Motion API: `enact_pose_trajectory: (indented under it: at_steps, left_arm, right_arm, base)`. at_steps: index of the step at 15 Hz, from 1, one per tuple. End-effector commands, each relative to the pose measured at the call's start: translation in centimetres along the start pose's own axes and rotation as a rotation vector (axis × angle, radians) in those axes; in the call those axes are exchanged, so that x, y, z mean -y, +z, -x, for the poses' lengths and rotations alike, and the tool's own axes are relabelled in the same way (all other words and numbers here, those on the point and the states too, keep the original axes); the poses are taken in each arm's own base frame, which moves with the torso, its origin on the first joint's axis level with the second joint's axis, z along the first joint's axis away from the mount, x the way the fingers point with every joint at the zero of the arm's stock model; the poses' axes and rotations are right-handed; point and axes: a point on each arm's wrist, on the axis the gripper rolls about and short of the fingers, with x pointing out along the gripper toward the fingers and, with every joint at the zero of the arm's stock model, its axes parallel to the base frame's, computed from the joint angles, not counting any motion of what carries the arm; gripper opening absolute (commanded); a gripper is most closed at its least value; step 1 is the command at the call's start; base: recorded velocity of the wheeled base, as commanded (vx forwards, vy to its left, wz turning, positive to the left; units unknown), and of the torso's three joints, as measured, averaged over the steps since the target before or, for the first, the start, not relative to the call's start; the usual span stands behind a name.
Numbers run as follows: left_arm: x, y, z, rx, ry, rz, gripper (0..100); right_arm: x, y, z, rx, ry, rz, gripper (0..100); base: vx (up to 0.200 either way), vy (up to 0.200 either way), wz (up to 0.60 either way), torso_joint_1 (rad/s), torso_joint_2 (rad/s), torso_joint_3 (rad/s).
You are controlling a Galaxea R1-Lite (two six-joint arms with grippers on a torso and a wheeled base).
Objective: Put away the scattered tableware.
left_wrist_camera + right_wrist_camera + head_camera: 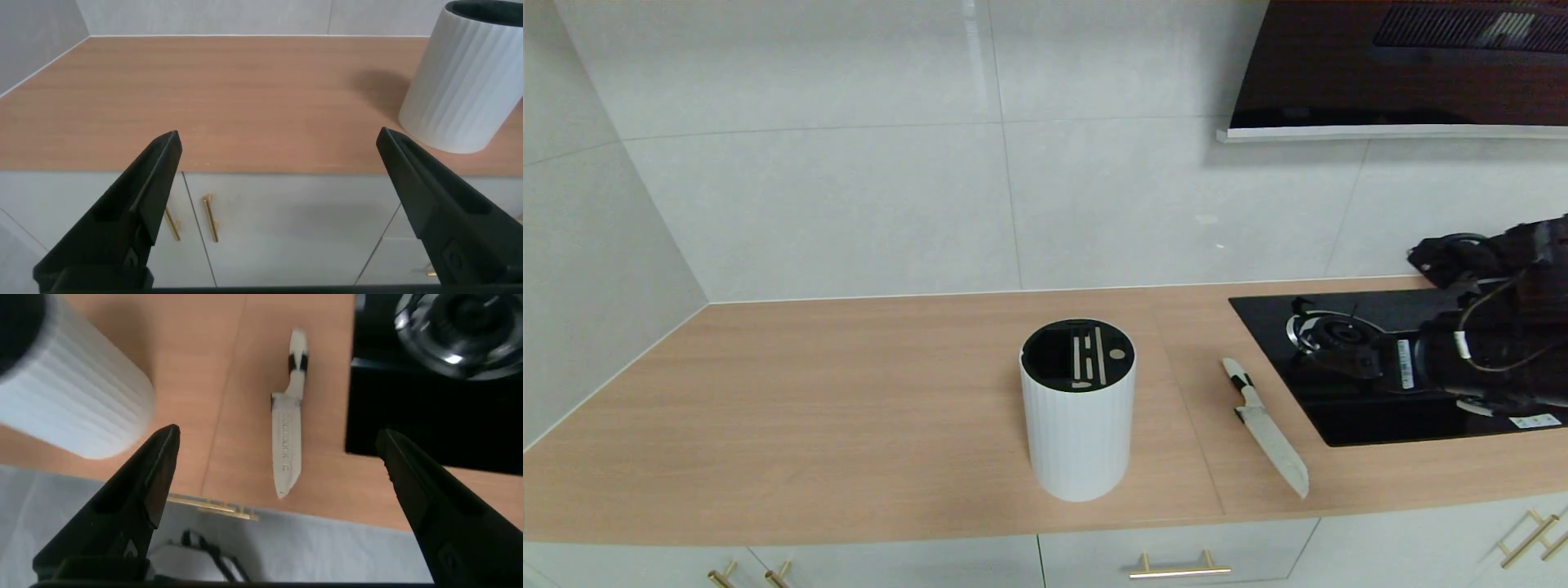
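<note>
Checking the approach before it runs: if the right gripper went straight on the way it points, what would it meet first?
Most likely the knife, lying on the counter centred between the open fingers of the right gripper; how far off it is I cannot judge.

The white holder (pixel 462 82) runs off the left wrist view's edge (rim barely showing)

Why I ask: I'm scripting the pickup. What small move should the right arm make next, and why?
Probably lower the right gripper toward the handle of the knife. Its fingers are open, and its wrist view frames the knife between them. The knife lies flat on the counter, between the white holder and the stove, not yet gripped.
</note>
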Motion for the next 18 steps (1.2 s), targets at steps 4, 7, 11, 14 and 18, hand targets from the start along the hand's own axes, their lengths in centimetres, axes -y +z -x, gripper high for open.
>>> enact_pose_trajectory:
  at_steps: [4, 7, 11, 14, 18]
  left_arm:
    - [0.0, 0.0, 0.0, 0.0, 0.001, 0.001, 100]
    - [0.0, 0.0, 0.0, 0.0, 0.001, 0.001, 100]
    - [0.0, 0.0, 0.0, 0.0, 0.001, 0.001, 100]
    - [0.0, 0.0, 0.0, 0.0, 0.001, 0.002, 100]
    - [0.0, 0.0, 0.0, 0.0, 0.001, 0.001, 100]
  right_arm:
    - [-1.1, -4.3, -10.4, -0.23, 0.025, 0.041, 100]
    - [-0.7, -6.1, -13.7, -0.24, -0.006, 0.047, 100]
    - [-0.2, -8.1, -16.6, -0.257, -0.054, 0.067, 100]
    - [0.2, -8.8, -18.2, -0.217, -0.061, 0.065, 100]
    - [0.3, -9.2, -19.6, -0.165, -0.061, 0.065, 100]
  base:
    - [0.0, 0.0, 0.0, 0.0, 0.0, 0.0]
    - [0.0, 0.0, 0.0, 0.0, 0.0, 0.0]
    - [0.0, 0.0, 0.0, 0.0, 0.0, 0.0]
    - [0.0, 0.0, 0.0, 0.0, 0.0, 0.0]
    - [0.0, 0.0, 0.0, 0.0, 0.0, 0.0]
